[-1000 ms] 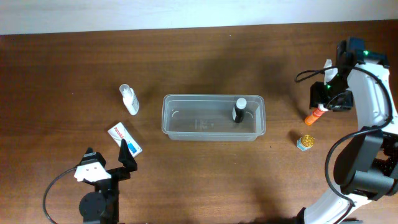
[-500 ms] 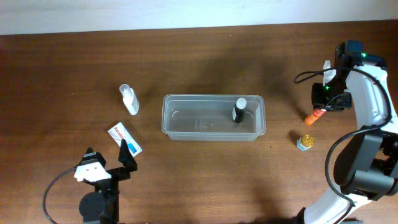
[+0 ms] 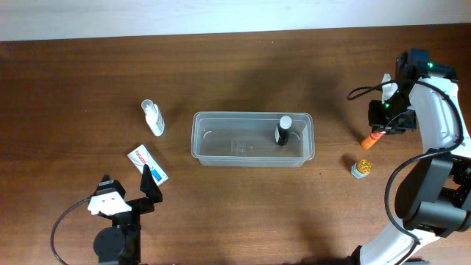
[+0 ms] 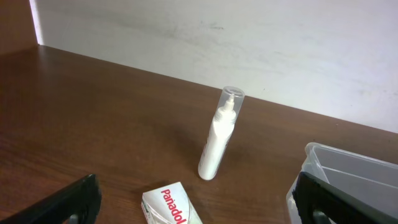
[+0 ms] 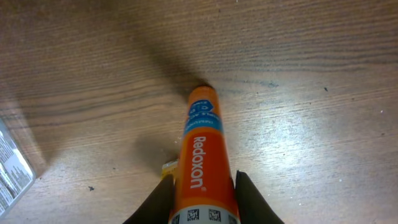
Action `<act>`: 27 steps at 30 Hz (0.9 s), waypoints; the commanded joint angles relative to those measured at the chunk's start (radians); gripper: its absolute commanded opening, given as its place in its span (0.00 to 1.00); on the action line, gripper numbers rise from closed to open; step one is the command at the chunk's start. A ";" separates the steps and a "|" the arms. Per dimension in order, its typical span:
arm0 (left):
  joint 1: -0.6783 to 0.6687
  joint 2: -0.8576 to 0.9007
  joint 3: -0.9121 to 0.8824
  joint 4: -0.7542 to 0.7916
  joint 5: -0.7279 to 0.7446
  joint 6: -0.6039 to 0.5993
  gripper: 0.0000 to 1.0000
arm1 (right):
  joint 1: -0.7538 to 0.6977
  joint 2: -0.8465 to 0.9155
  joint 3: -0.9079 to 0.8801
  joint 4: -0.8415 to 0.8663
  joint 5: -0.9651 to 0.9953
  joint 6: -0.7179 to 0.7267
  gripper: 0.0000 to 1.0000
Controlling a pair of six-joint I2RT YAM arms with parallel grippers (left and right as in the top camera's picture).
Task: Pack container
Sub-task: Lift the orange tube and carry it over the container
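Container [image 3: 221,160]: mid-table, well left of the right arm; a dark bottle [image 3: 282,131] is stood at its right end.
Left gripper [image 3: 126,184]: spread wide, nothing held.
Right gripper [image 5: 202,186]: pinched on the orange tube [image 5: 202,137], which hangs down.
Tube handling: best lifted, then lowered into the free left half.

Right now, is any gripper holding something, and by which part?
The right gripper grips the orange Redoxon tube by the end nearest its wrist. The left gripper is open, holding nothing.
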 commanded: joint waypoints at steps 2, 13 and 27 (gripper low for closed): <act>0.000 0.000 -0.005 -0.001 0.007 0.019 1.00 | 0.000 -0.019 0.071 -0.021 0.000 0.004 0.23; 0.000 0.000 -0.005 -0.001 0.008 0.019 0.99 | 0.016 -0.106 0.275 -0.142 -0.101 0.004 0.23; 0.000 0.000 -0.005 -0.001 0.007 0.019 0.99 | 0.200 -0.186 0.398 -0.289 -0.187 0.043 0.23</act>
